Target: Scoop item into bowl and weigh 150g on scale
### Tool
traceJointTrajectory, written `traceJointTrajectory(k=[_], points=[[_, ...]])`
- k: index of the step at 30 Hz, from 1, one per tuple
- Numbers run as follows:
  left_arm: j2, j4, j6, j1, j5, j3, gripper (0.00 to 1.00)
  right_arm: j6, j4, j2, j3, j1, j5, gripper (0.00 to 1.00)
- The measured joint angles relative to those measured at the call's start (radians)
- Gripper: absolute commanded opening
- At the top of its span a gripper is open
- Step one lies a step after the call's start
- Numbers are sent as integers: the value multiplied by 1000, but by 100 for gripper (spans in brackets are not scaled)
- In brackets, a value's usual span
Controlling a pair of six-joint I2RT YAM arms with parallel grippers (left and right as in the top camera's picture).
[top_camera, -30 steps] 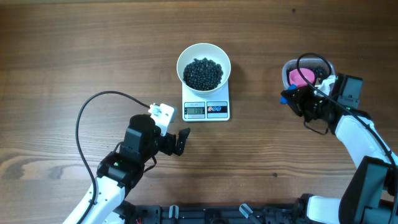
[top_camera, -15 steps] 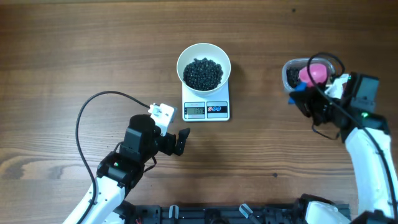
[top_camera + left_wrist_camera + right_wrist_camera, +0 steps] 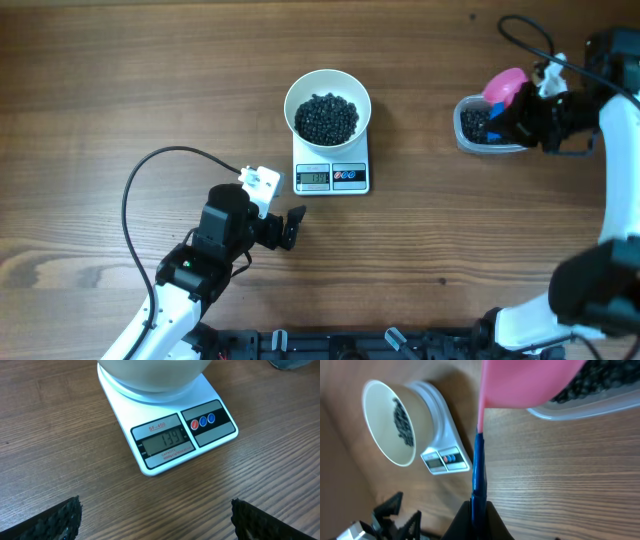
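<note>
The white bowl stands on the white scale and holds a heap of black beads. In the left wrist view the scale shows 139 on its display. My left gripper hangs above the table in front of the scale, open and empty, and its fingers stand wide apart. My right gripper is shut on the blue handle of a pink scoop. The scoop hangs over the far rim of the clear tub, which holds more beads.
A black cable loops across the table left of my left arm. My right arm runs down the right edge of the overhead view. Bare wood lies between the scale and the tub.
My right arm has swung from the tub's near side to its right side and lifted the pink scoop toward the far rim. Its jaws closed tighter on the handle. The left arm stayed still.
</note>
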Motion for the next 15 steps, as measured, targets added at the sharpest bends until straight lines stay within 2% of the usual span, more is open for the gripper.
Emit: traceJointTrajectory(k=[5,12,15], points=[[0,0,0,0,0,0,100,-82,-37,159,3,0,81,4],[0,0,0,0,0,0,100,-195,-27,161,3,0,571,4],[0,0,0,0,0,0,100,-281,50,161,3,1,645,4]])
